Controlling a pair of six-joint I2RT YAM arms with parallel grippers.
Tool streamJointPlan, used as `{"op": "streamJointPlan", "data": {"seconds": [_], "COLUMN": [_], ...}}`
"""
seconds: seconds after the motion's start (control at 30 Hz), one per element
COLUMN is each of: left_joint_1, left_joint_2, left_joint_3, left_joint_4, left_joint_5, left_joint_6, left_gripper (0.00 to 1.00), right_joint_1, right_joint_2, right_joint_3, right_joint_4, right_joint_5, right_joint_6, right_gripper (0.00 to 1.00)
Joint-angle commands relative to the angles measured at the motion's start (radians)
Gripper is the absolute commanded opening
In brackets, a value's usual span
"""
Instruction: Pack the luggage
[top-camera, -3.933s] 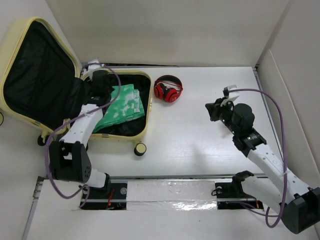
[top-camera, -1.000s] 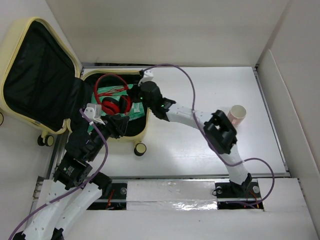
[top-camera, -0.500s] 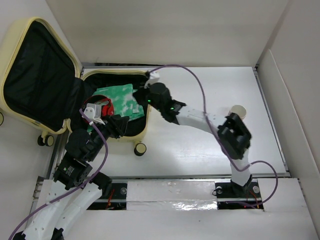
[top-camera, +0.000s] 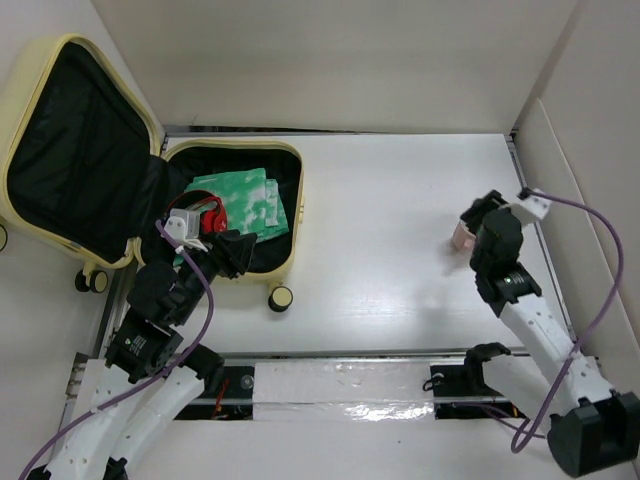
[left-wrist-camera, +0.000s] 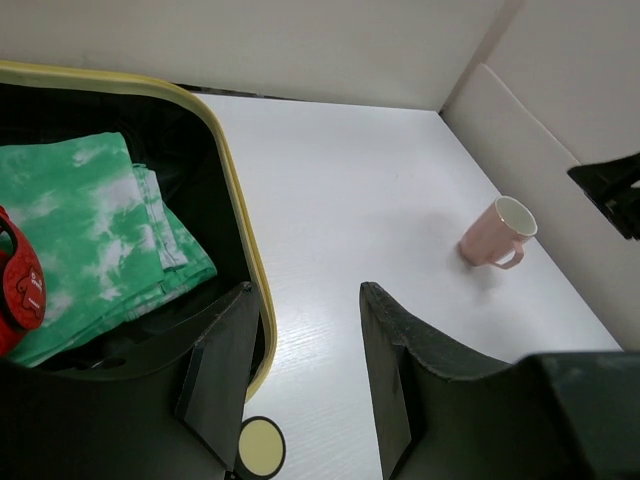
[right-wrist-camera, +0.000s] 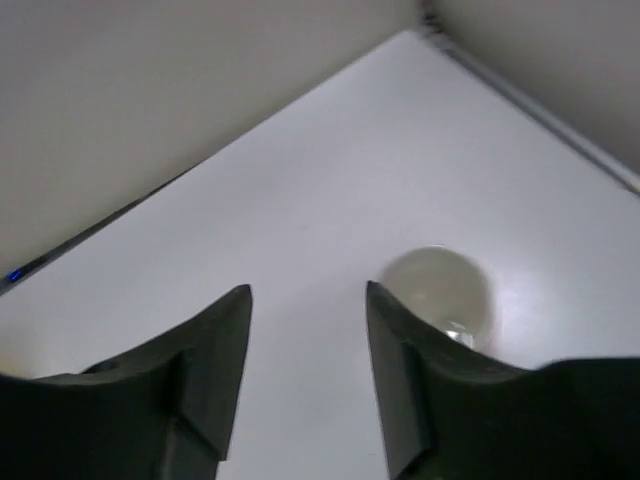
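Observation:
The pale-yellow luggage lies open at the left, its lid leaning back. Inside its black-lined base lie a folded green-and-white cloth and red headphones; the left wrist view shows the same cloth and headphones. My left gripper hovers over the base's front right corner, open and empty. At the far right, my right gripper hangs above a pink cup. It stands open, and the cup shows just beside its right finger, not between the jaws.
A caster wheel sticks out at the suitcase's front right corner. Low white walls border the table at the back and along the right. A taped rail runs across the near edge between the arm bases.
My right arm has swung from the suitcase to the table's right side, above the cup, and its jaws have opened. The headphones stayed in the suitcase. The left arm moved, then held still.

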Motion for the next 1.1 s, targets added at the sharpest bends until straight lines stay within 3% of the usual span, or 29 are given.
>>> {"op": "streamJointPlan", "data": {"seconds": [0.0,0.13,0.3,0.37,0.63,0.73,0.87,0.9,1.07], "left_joint_1": [-0.005,-0.005,-0.005,-0.005,-0.005,-0.005,-0.005,-0.005,-0.005], "left_joint_2": [-0.009,-0.015,-0.019,-0.019,-0.021,-0.024,-0.024,-0.026,-0.026], "left_joint_3": [0.02,0.018,0.018,0.017,0.018,0.018,0.018,0.018,0.018], "left_joint_4": [0.039,0.037,0.037,0.037,0.036,0.036,0.036,0.036,0.034], "left_joint_5": [0.007,0.01,0.007,0.008,0.008,0.008,0.008,0.008,0.007], "left_joint_6": [-0.005,-0.005,-0.005,-0.006,-0.006,-0.006,-0.006,-0.006,-0.006], "left_gripper": [0.42,0.42,0.42,0.42,0.42,0.42,0.42,0.42,0.42], "right_joint_1": [-0.145,-0.308,-0.413,-0.425,-0.444,-0.454,-0.482,-0.482,-0.409], "right_joint_2": [-0.083,-0.043,0.112,0.15,0.276,0.282,0.32,0.328,0.25], "right_joint_3": [-0.094,-0.11,-0.107,-0.081,-0.013,-0.013,-0.01,-0.008,-0.036], "right_joint_4": [-0.128,-0.128,-0.055,-0.029,-0.03,-0.022,-0.018,-0.018,0.025], "right_joint_5": [0.134,0.006,-0.156,-0.236,-0.307,-0.331,-0.415,-0.435,-0.566], "right_joint_6": [0.035,0.02,-0.005,-0.037,-0.061,-0.066,-0.078,-0.081,-0.089], "right_gripper": [0.61,0.65,0.66,0.66,0.61,0.48,0.15,0.0,0.0]}}
